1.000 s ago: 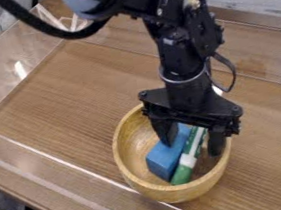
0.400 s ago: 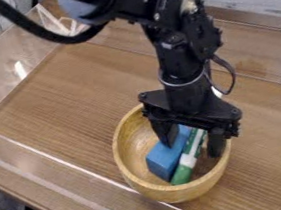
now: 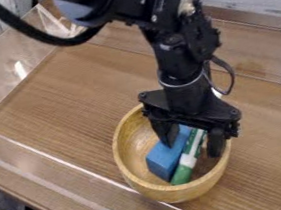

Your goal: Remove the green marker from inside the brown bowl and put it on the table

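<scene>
Nothing much changes from a second ago to now. The tool hangs in the same spot, low inside the brown bowl, pointing straight down. The arm above it leans a tiny bit differently, but the tool itself does not go up or down. Its two black fingers are spread wide apart, just as they were before. They are not pinching anything.

I think this means the arm is getting ready to grab. It is in place over the marker but the grab is not done yet. So the job is only at its start. The marker has not left the bowl.

The green marker lies inside the bowl, on the side nearest to me. It is white with green on it, and it leans against the inner wall, running from under the tool down toward the bowl's near rim. The tool's fingers stand on either side of its upper part. I cannot tell if they touch it.

A blue block is in the bowl too. It sits right beside the marker, touching it or almost touching it, on the left as I look. That could make the grab tricky, because a finger may bump the block.

The bowl rests on the counter, near the front corner. The rest of the brown wood top has clear low walls around it. There is plenty of room there to lay the marker down.
</scene>
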`<move>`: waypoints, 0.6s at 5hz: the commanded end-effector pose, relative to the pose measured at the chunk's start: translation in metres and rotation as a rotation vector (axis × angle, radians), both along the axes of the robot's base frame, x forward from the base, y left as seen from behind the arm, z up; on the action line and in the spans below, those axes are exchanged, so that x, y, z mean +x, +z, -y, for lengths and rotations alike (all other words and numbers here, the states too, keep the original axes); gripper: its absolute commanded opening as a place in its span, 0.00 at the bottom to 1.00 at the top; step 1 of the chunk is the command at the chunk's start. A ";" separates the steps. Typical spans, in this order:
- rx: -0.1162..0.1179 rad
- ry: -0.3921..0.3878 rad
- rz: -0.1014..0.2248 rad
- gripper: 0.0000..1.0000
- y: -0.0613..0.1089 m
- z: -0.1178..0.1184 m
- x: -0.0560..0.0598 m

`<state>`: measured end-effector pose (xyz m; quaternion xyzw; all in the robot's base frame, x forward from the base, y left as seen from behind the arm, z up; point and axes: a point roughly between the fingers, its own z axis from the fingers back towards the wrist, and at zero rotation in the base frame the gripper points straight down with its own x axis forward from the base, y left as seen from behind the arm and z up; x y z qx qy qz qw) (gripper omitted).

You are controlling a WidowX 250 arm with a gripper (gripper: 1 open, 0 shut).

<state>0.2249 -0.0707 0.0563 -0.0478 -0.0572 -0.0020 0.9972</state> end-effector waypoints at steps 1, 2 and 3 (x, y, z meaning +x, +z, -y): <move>-0.008 -0.014 0.044 1.00 0.008 0.000 0.006; -0.007 -0.020 0.050 1.00 0.008 -0.001 0.006; -0.005 -0.026 0.054 1.00 0.008 -0.002 0.007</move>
